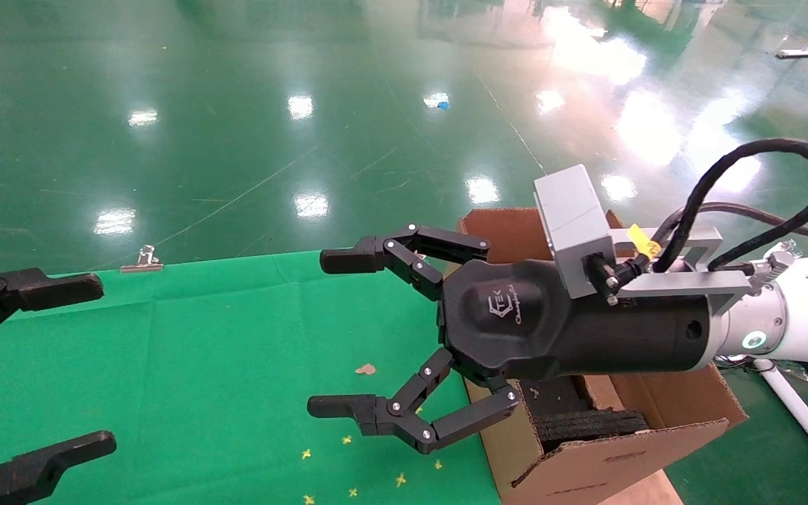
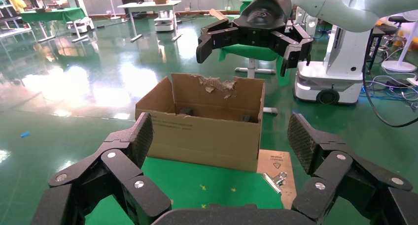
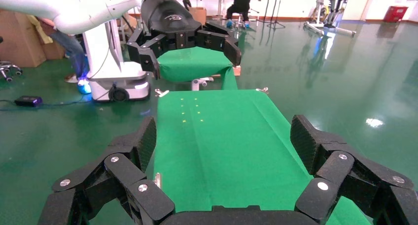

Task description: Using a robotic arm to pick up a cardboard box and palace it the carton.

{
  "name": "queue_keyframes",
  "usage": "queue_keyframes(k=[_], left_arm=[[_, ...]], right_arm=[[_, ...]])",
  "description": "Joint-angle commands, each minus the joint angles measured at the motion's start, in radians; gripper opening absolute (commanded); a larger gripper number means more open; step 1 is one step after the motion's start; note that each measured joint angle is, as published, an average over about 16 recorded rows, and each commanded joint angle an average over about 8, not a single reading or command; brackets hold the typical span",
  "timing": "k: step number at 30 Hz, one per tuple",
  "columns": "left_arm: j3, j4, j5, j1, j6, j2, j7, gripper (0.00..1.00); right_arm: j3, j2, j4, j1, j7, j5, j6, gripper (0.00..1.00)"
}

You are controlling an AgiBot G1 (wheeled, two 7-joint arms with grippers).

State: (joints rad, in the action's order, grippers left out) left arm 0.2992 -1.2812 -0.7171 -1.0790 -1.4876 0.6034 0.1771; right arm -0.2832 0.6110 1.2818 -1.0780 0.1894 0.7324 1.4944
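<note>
The robotic arm on my right, white with a grey camera block, holds its black gripper (image 1: 332,334) open and empty above the right end of the green cloth table (image 1: 200,351), just beside the carton (image 1: 614,463). The carton (image 2: 207,136) is large and brown, with a torn back flap and black foam blocks (image 1: 586,424) inside. It stands on the table's right end. My left gripper (image 1: 94,365) hangs open and empty at the table's left end, facing the carton. The cardboard box is in view in the head and left wrist frames.
A metal binder clip (image 1: 142,261) holds the cloth at the far edge and another binder clip (image 2: 273,179) lies near the carton. A cardboard scrap (image 1: 365,369) and small yellow marks (image 1: 306,454) lie on the cloth. Glossy green floor surrounds the table.
</note>
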Motion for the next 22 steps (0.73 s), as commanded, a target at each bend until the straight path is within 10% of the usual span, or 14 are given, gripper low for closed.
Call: queue_keyframes(k=[1,22], left_arm=[[0.000,0.000,0.000,0.000,0.000,0.000,0.000,1.00],[0.000,0.000,0.000,0.000,0.000,0.000,0.000,1.00]], right_arm=[[0.000,0.000,0.000,0.000,0.000,0.000,0.000,1.00],[0.000,0.000,0.000,0.000,0.000,0.000,0.000,1.00]])
